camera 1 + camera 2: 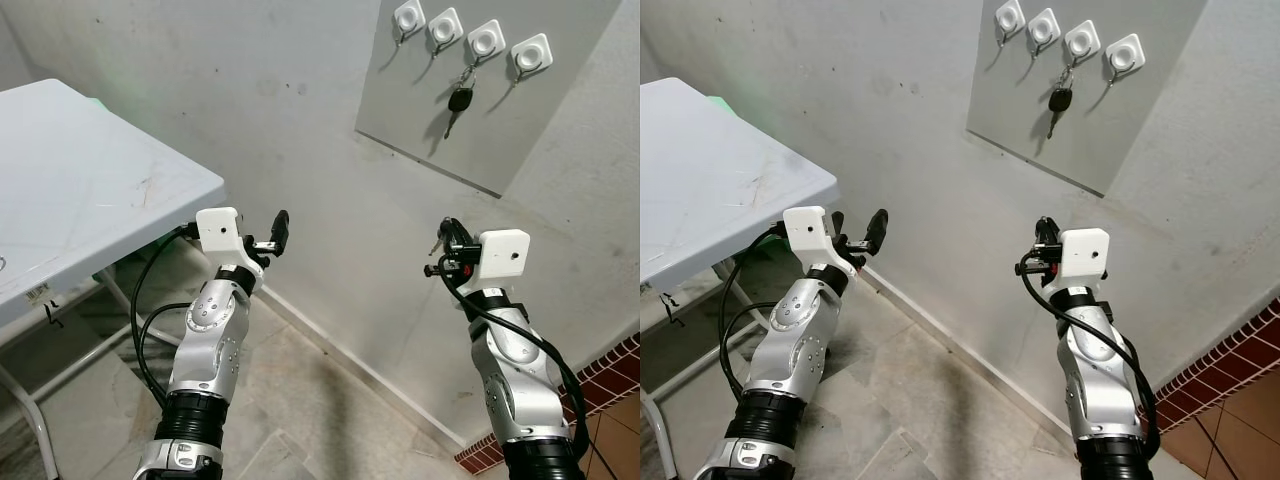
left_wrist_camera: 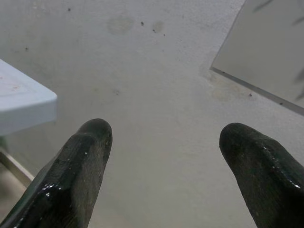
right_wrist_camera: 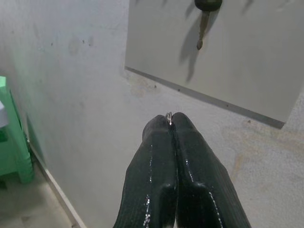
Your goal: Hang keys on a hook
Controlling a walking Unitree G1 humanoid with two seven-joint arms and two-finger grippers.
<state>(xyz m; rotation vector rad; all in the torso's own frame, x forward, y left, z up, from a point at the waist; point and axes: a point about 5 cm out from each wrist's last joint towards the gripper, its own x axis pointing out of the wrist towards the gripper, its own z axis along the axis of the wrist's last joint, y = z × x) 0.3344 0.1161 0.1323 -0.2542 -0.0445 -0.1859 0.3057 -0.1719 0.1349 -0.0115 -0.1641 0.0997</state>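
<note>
Left eye view shows a grey panel (image 1: 520,110) fixed to the pale, scuffed wall (image 1: 300,130), carrying a row of four white square hooks (image 1: 483,39). From the third hook in the row, counted from the robot's left, hangs a key (image 1: 459,103) with a black rounded head and a thin metal blade pointing down, its shadow falling on the panel beside it.

Below and in front of the panel, the right gripper (image 1: 443,243) is raised toward the wall. In the right wrist view its two black fingers (image 3: 156,166) are pressed together along their length, and a small silver ring (image 3: 168,115) peeks out at their tips, pinched between them. What hangs from that ring is a key. The hanging key's blade (image 3: 203,29) shows above these fingertips, well apart from them.

The left gripper (image 1: 272,238) is held up near the corner of a white table (image 1: 90,190), its fingers (image 2: 76,175) spread wide with only bare wall between them, touching nothing.

The fingers are glossy, ribbed black; both arms are silver metal with white box housings at the wrists and black cables. The table top is matt with faint scratches. The floor (image 1: 300,400) is grey tile, with red brick tile (image 1: 610,380) at the robot's right.
</note>
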